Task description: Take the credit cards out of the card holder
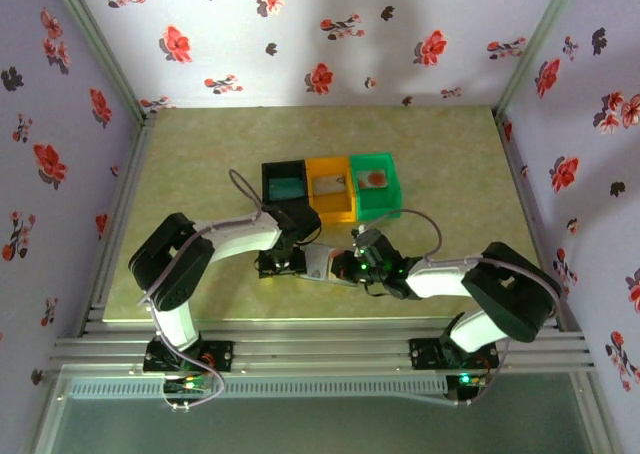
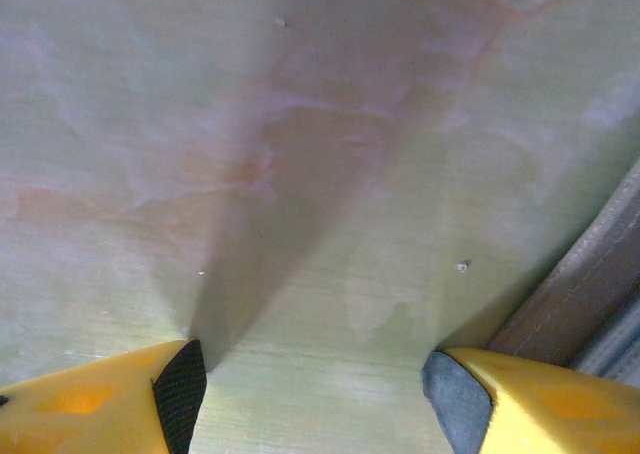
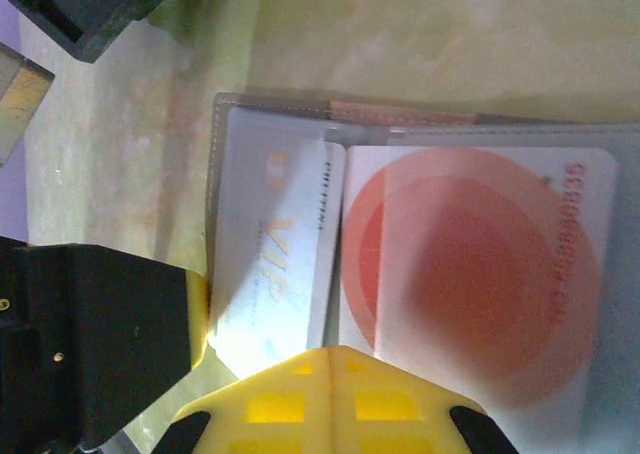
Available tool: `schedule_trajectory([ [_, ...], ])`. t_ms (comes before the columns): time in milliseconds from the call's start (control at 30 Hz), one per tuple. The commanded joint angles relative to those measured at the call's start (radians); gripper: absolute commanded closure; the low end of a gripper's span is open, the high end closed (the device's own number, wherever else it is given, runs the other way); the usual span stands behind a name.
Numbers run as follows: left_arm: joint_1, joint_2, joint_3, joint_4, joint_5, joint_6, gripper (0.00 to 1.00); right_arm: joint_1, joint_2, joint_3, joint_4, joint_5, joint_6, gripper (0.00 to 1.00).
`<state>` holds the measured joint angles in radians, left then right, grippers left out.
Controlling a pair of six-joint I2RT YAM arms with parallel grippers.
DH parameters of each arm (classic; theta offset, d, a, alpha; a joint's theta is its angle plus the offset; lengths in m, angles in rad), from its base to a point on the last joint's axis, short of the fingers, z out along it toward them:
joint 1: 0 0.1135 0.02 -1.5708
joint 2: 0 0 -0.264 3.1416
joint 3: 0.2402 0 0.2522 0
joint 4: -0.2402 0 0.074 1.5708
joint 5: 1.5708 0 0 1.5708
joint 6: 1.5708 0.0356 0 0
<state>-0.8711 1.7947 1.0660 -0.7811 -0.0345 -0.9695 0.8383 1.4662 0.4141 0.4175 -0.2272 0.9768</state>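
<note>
The grey card holder lies open on the table between both grippers. In the right wrist view its clear pockets hold two credit cards. One is a white-grey card with gold lettering, tilted. The other is a pale card with a red-orange blot. My right gripper is shut, its tips meeting right over the gap between the two cards; I see nothing pinched. My left gripper stands open over bare table. Its black body sits against the holder's left edge.
Black, orange and green bins stand in a row just behind the holder, each with a card inside. A grey-brown stitched strip runs past the left gripper's right finger. Flowered walls enclose the table.
</note>
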Motion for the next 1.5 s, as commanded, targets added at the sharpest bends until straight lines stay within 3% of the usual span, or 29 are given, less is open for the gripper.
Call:
schedule_trajectory([
  [0, -0.045, 0.110, -0.077, 0.121, 0.111, -0.022, 0.31, 0.003, -0.033, -0.010, -0.077, 0.033, -0.012, 1.00],
  [167, -0.049, 0.115, -0.079, 0.137, 0.120, -0.026, 0.31, 0.009, -0.034, 0.024, -0.056, -0.003, -0.009, 0.78],
  [333, -0.056, 0.121, -0.083, 0.150, 0.123, -0.033, 0.32, 0.023, -0.015, 0.049, -0.040, 0.002, 0.013, 0.74],
  [867, -0.069, 0.135, -0.092, 0.174, 0.140, -0.044, 0.31, 0.062, 0.092, 0.033, 0.029, 0.076, 0.076, 0.70],
  [1233, -0.078, 0.142, -0.100, 0.191, 0.149, -0.048, 0.32, 0.063, 0.181, -0.015, 0.232, 0.049, 0.095, 0.84],
  [1467, -0.083, 0.154, -0.103, 0.208, 0.157, -0.050, 0.32, 0.062, 0.223, -0.035, 0.383, 0.009, 0.094, 0.82],
])
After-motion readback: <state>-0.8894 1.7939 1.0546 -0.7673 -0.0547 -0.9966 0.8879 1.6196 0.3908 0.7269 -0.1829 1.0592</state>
